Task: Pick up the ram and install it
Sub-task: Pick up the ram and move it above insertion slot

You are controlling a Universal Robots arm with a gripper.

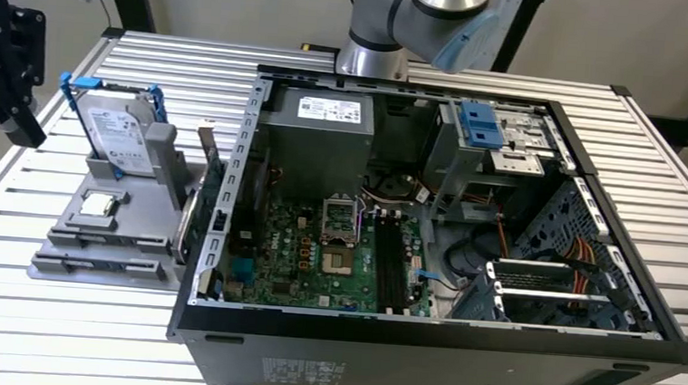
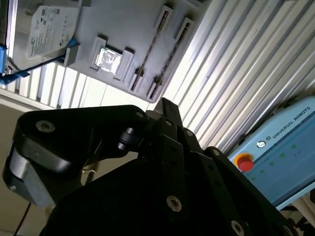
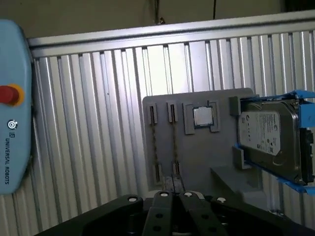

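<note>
Two thin ram sticks stand on edge in slots of a grey holder [image 3: 197,157]. One ram stick [image 3: 154,145] and the other [image 3: 173,145] lie side by side in the first wrist view, and again in the second wrist view [image 2: 149,51]. My black gripper [image 3: 173,192] hovers above the table off the slotted end of the holder, fingers together, holding nothing. In the exterior view the gripper [image 1: 22,125] hangs at the far left, left of the holder [image 1: 110,249].
A hard drive [image 1: 120,136] in a blue frame and a square silver chip [image 1: 99,203] also sit on the holder. The open computer case [image 1: 440,208] lies at the exterior view's right, with dark memory slots [image 1: 390,264] on its motherboard. A blue teach pendant [image 3: 12,98] lies on the table.
</note>
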